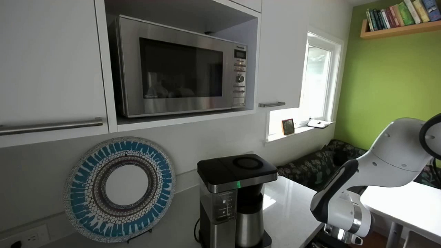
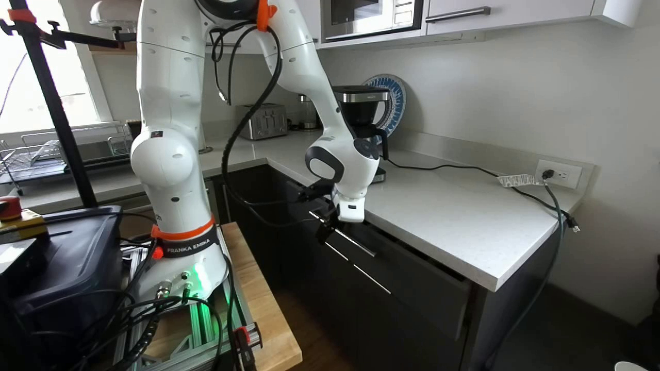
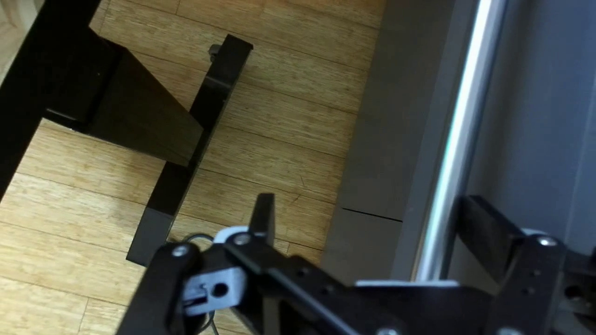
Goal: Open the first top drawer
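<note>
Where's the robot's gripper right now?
In the wrist view, the gripper is at the bottom, toward the right, with a shiny drawer handle showing between its open fingers.

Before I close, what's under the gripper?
The wrist view shows wooden floor and dark cabinet front beneath the open gripper, with a silver handle between its jaws. Whatever its body covers cannot be seen.

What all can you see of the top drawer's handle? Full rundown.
The handle is a straight, slim bar, shiny silver like metal, with a bright streak along its length. It runs along the dark front of the top drawer, below the pale countertop. The open hand straddles it: the bar lies between the jaws, closer to the drawer-side one; whether they touch is unclear.
</note>
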Robot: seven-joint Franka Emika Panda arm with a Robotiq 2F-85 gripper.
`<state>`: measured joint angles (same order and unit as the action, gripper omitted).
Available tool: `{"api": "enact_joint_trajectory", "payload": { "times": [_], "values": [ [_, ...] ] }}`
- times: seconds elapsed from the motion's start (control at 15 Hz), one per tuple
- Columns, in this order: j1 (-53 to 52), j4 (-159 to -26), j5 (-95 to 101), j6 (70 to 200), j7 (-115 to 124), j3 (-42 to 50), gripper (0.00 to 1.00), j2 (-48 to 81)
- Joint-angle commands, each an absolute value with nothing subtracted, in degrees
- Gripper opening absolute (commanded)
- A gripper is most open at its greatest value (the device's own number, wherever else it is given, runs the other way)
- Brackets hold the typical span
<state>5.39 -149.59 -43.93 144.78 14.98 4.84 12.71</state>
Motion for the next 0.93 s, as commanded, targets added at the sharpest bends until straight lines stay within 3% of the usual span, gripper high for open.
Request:
{"api": "enact_joint_trajectory", "payload": {
  "times": [0.0, 0.4, 0.87],
  "values": [
    [6.36, -153.54, -52.94, 147.53, 9.20, 3.28, 1.00, 12.82],
    [7.31, -158.96, -63.67, 148.29, -3.26, 5.09, 1.00, 11.24],
    [8.41, -158.80, -56.91, 148.58, -5.27, 8.58, 1.00, 12.17]
  ]
}}
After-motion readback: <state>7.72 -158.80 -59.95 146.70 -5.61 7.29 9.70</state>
